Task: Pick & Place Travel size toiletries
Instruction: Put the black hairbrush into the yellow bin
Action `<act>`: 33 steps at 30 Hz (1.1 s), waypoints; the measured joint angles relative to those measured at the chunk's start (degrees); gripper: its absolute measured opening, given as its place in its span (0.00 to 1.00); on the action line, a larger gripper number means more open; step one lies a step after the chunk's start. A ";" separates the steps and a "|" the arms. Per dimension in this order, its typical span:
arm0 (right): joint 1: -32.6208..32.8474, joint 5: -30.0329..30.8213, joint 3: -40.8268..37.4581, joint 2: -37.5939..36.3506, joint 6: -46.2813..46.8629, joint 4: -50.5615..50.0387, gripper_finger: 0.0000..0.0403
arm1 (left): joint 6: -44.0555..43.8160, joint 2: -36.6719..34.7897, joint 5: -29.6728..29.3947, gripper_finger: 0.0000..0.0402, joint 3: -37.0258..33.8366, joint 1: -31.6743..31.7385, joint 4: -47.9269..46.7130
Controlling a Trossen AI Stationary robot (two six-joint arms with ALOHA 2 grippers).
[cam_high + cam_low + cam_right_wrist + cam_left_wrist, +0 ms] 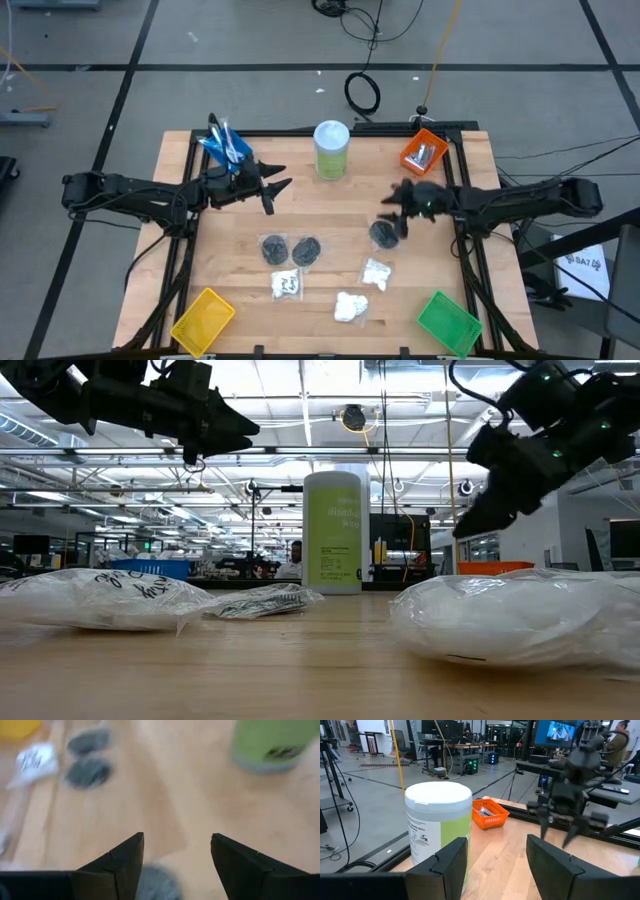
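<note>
Jaws open on both grippers, I still have to centre the right gripper [392, 222] squarely over the disc [381, 234] before descending.

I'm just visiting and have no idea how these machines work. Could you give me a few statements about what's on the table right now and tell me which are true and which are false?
1. The tall green canister stands upright near the table's back edge. True.
2. The orange bin is empty. False: silver items lie in it.
3. Three dark discs lie on the wood, one right by the right gripper. True.
4. The left gripper is holding a white packet. False: its fingers are open and empty, and the packets lie on the table.
5. The yellow bin sits at a front corner. True.
</note>
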 joint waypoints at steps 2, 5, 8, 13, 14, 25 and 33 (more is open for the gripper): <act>4.10 3.96 0.00 2.24 0.86 -1.73 0.55 | -0.01 0.00 0.00 0.50 0.00 0.00 0.00; 8.61 7.98 0.00 6.07 2.93 -2.79 0.55 | -0.05 0.02 0.00 0.50 0.00 0.00 0.00; 12.34 8.27 0.04 9.39 7.04 -3.32 0.55 | 0.00 0.02 0.00 0.50 0.00 0.00 0.00; 16.47 11.30 0.09 13.94 11.10 -3.74 0.55 | 0.19 0.02 0.00 0.50 0.00 0.00 0.00; 16.80 11.47 0.09 14.81 11.26 -3.86 0.54 | 0.19 0.02 0.00 0.50 0.00 0.00 -0.02; 14.65 14.14 0.37 20.22 6.90 -6.20 0.30 | 0.12 0.02 0.00 0.50 0.00 0.00 -0.09; 14.39 14.04 0.25 17.88 1.75 -6.25 0.02 | 0.06 0.02 0.00 0.50 -0.02 0.00 -0.46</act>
